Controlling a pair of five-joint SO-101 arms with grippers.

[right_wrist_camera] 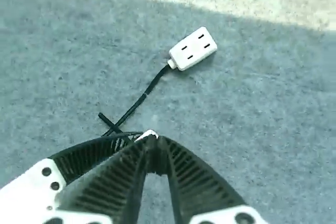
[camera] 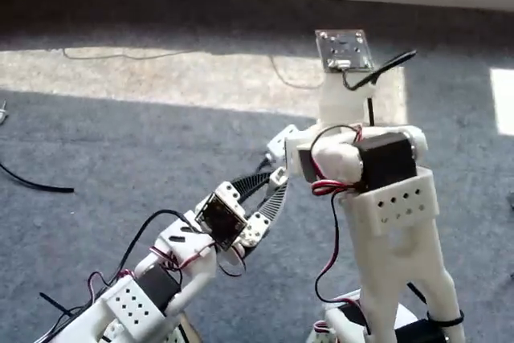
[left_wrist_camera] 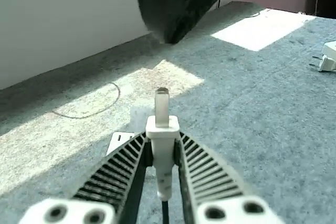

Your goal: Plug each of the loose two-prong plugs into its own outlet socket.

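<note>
The left claw is shut tight on a plug. The plug is held by its two flat sides, low on its body. Its prongs point away from the claw, out over the carpet. The right claw is pressed shut. Whether something thin is pinched in it cannot be told.

The plug is judged to be light, hard and stiff. Its smooth plastic could slip or twist if it is pushed in crooked. It is best held on the body, as it is here. The prongs should not be gripped, since they could be bent. A firm, straight push will likely be needed.

The plug is small and white, with a wider collar at the front. The metal prongs are seen edge-on, so they look like one.

A second plug is seen lying well apart on the carpet. The outlet is laid flat with its slots up. It is white, and a black cord runs from one end.
</note>
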